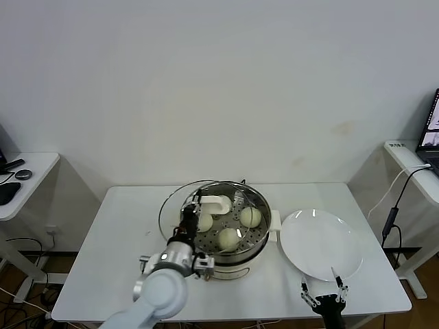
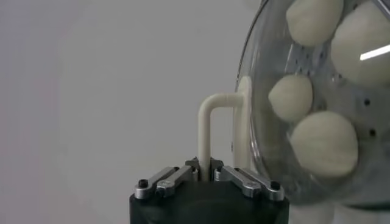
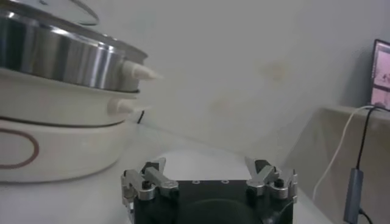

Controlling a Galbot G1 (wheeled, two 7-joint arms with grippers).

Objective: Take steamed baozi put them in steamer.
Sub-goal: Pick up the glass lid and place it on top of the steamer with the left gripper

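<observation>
Head view: the white table (image 1: 103, 253) carries the steamer (image 1: 255, 241), a shiny steel pot on a cream base. The round glass lid (image 1: 171, 205) hangs tilted over the steamer's left rim, just ahead of the left gripper (image 1: 191, 221). To the right, touching the steamer's side handle, lies a white plate (image 1: 321, 243), and the right gripper (image 1: 323, 293) sits at its near edge with jaws spread wide, grasping nothing. In the left wrist view the left gripper (image 2: 206, 173) is clenched on the lid's white handle (image 2: 210, 122), which rises straight out from between its jaws. Beyond the handle, seen through the glass, four steamed baozi (image 2: 323, 143) rest on the perforated tray inside the steamer.
</observation>
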